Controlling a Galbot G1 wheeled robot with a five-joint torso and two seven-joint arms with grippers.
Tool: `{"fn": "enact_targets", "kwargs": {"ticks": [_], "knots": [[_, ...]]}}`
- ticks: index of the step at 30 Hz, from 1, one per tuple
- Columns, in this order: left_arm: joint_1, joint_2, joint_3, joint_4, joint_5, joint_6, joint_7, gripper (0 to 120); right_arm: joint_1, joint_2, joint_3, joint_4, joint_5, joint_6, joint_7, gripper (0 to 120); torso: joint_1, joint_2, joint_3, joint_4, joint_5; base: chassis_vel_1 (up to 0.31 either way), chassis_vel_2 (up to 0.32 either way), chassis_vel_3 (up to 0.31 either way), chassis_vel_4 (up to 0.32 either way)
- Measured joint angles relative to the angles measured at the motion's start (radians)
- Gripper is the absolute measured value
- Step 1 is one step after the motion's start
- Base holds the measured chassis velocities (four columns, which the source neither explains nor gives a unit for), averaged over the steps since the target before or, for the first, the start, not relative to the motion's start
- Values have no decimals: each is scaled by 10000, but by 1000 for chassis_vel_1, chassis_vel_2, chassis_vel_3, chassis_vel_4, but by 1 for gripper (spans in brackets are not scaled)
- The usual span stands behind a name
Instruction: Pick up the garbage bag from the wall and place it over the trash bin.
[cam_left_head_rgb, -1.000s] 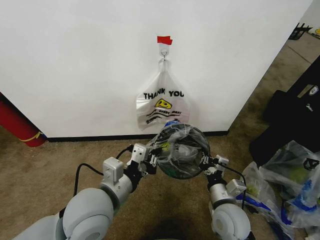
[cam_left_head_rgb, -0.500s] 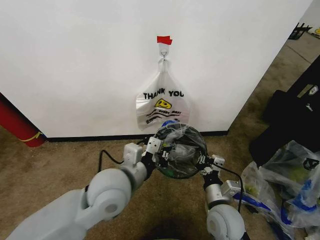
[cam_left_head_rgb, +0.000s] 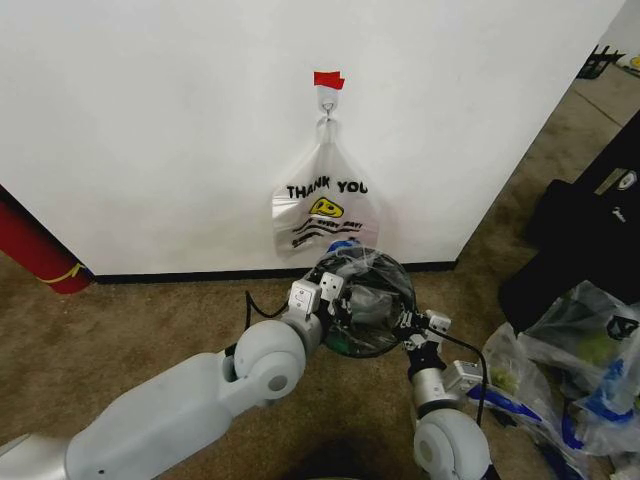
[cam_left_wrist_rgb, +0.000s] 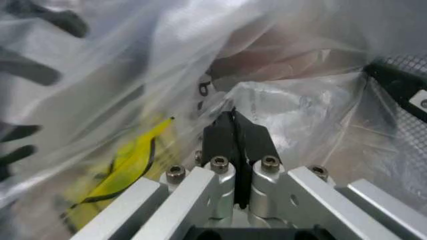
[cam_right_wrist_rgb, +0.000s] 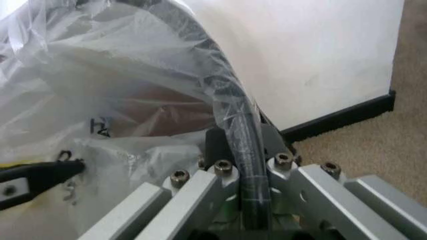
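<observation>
One trash bin (cam_left_head_rgb: 362, 312) on the floor below the wall (cam_left_head_rgb: 150, 120), one garbage bag (cam_right_wrist_rgb: 100, 90) draped over it. My left gripper (cam_left_wrist_rgb: 235, 131): jaws pressed together inside the bag's film; my right gripper (cam_right_wrist_rgb: 240, 145): jaws clamped on the bagged rim. One second bag (cam_left_head_rgb: 322, 210) on the hook, lettered "THANK YOU".

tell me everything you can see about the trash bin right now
The trash bin is a small round black wire-mesh basket on the carpet just before the wall. The translucent garbage bag is draped over its mouth and rim. The right gripper clamps the rim through the plastic; the left gripper, shut, pushes bag film down inside.
</observation>
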Motion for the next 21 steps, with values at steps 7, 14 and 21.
{"fn": "enact_targets", "kwargs": {"ticks": [7,14,21], "knots": [[-130,-505,234,538,241,84,-158,0,120,-124,-214,21,-39,-138,4,0,0,0,0,0,0,0,0,0,0],[-562,-944,637,1090,216,359,-387,0,133,-335,-261,185,-52,-196,-2,0,0,0,-1,0,1,0,0,0,0],[-909,-1456,885,2043,-24,432,-562,0,81,-495,-255,403,-18,-228,-23,0,0,0,-1,-1,1,0,0,0,0]]}}
